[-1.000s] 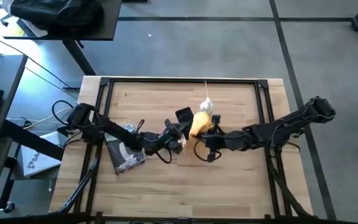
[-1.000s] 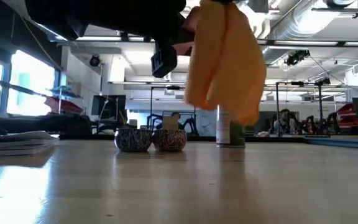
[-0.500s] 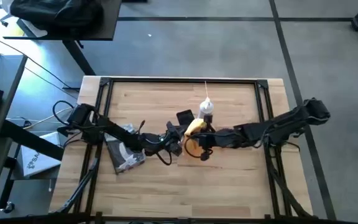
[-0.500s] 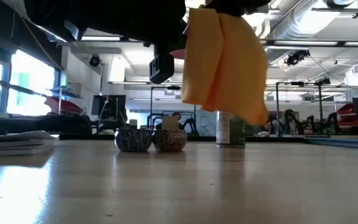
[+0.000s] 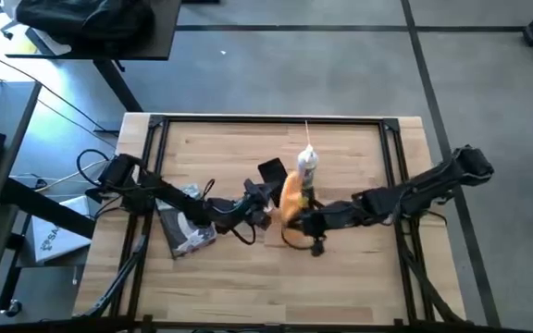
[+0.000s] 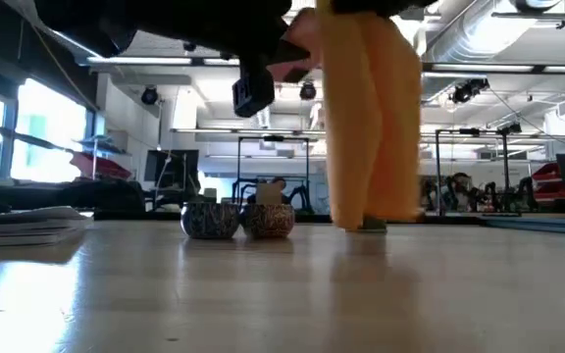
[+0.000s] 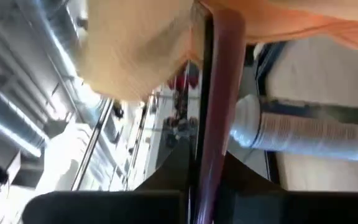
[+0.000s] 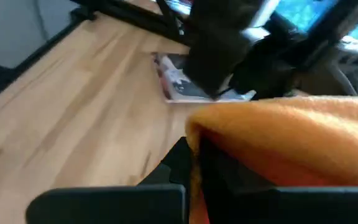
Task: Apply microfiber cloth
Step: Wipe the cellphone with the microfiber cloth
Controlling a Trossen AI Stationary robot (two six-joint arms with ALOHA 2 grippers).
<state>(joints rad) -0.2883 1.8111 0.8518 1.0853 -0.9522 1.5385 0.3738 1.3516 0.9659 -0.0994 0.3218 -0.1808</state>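
The microfiber cloth [image 6: 371,108] hangs in long orange-yellow folds from the right pincer [image 5: 296,215] — clamped on it; the left pincer [image 5: 265,205] beside it, grip unclear.

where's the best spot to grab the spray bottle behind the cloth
Grip the spray bottle around its upright body below the white cap, coming level from the open far side. The microfiber cloth hangs in front of it from the right pincer, with the left pincer crowding the near side.
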